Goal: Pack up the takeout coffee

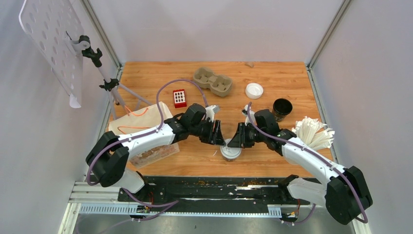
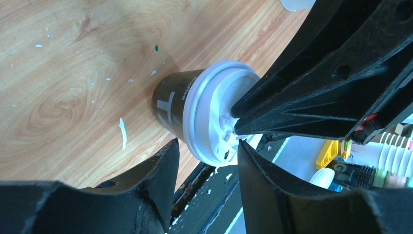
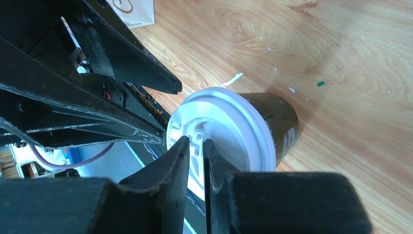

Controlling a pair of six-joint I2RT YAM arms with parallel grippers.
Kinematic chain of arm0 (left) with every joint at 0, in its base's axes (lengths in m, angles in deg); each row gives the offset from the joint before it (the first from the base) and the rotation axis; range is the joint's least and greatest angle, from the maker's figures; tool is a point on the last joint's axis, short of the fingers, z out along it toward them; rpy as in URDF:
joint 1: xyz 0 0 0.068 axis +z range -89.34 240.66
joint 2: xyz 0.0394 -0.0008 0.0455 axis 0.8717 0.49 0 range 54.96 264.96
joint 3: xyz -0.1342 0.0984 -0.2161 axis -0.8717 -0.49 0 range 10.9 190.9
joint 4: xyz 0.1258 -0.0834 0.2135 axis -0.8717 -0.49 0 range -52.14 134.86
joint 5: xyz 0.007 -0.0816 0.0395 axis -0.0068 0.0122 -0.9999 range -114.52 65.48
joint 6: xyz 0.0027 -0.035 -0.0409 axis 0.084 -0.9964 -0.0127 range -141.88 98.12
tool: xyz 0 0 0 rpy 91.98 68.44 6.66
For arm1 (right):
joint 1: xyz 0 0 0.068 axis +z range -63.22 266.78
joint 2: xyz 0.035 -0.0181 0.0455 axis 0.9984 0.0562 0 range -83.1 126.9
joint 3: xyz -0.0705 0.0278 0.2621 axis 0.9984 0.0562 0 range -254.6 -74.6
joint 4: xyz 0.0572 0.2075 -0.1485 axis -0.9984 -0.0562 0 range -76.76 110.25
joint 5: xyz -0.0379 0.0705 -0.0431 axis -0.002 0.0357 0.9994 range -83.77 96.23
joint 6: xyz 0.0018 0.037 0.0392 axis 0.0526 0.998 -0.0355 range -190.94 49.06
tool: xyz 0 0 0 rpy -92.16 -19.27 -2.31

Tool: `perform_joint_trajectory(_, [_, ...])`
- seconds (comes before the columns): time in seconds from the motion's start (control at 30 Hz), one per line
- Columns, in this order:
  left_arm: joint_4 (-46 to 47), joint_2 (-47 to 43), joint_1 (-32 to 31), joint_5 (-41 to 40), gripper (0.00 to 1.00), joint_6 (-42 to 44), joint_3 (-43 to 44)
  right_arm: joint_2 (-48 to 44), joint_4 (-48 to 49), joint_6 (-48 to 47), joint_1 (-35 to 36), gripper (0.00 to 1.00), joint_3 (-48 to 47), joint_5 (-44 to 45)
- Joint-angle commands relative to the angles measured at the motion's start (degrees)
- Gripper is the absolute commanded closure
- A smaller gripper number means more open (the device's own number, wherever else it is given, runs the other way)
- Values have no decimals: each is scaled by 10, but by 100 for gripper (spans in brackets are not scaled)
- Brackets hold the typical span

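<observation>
A takeout coffee cup (image 1: pixel 230 152) with dark sides and a white lid stands near the table's front edge. It also shows in the left wrist view (image 2: pixel 170 105) and the right wrist view (image 3: pixel 280 124). My left gripper (image 1: pixel 220 139) (image 2: pixel 208 146) is open, its fingertips on either side of the lid's (image 2: pixel 212 114) near rim. My right gripper (image 1: pixel 237 140) (image 3: pixel 196 142) is shut, its tips resting on top of the lid (image 3: pixel 234 124). A second dark cup (image 1: pixel 282 107) stands open at the right, and a loose white lid (image 1: pixel 254 90) lies behind it.
A grey-brown pulp cup tray (image 1: pixel 212 81) lies at the back. A small red block (image 1: pixel 179 98) and a paper bag (image 1: pixel 141 127) are on the left. A holder of white sticks (image 1: pixel 312 132) stands on the right, close to my right arm.
</observation>
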Motion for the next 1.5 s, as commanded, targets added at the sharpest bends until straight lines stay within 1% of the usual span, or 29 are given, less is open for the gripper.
perform_joint_trajectory(0.0, [8, -22, 3, 6, 46, -1, -13, -3, -15, -8, 1, 82, 24, 35])
perform_joint_trajectory(0.23, [62, -13, 5, 23, 51, -26, -44, -10, -16, -12, -4, 82, 32, 36])
perform_joint_trajectory(0.37, [66, -3, 6, 18, 54, -26, -49, -10, -16, -14, -7, 82, 37, 39])
perform_joint_trajectory(0.43, [54, 0, 5, 8, 56, -25, -50, -11, -14, -14, -9, 83, 44, 42])
perform_joint_trajectory(0.53, [-2, 9, 5, -19, 59, -10, -43, -17, -8, -10, -15, 83, 61, 44])
perform_joint_trajectory(0.67, [-28, 14, 5, -51, 64, -6, -59, -19, 1, -7, -19, 83, 83, 47])
perform_joint_trajectory(0.83, [-79, 37, -5, -92, 65, 13, -64, -13, 8, -4, -22, 83, 100, 52])
perform_joint_trajectory(0.97, [-56, 32, -10, -90, 65, -2, -101, -18, 5, -5, -24, 83, 106, 62])
perform_joint_trajectory(1.03, [-50, 15, -13, -82, 64, -6, -88, -21, 11, -7, -25, 83, 106, 57])
perform_joint_trajectory(1.13, [-47, -10, -13, -52, 61, -12, -37, -16, 2, -51, -25, 82, 73, 32])
perform_joint_trajectory(1.3, [15, -36, -13, -1, 56, -62, -9, 7, -88, -142, -30, 79, -55, 21])
perform_joint_trajectory(1.4, [16, -41, -13, 5, 52, -63, 10, 9, -130, -157, -31, 74, -121, 8])
perform_joint_trajectory(1.47, [5, -51, -13, 1, 51, -52, 38, 2, -152, -154, -31, 70, -152, 0])
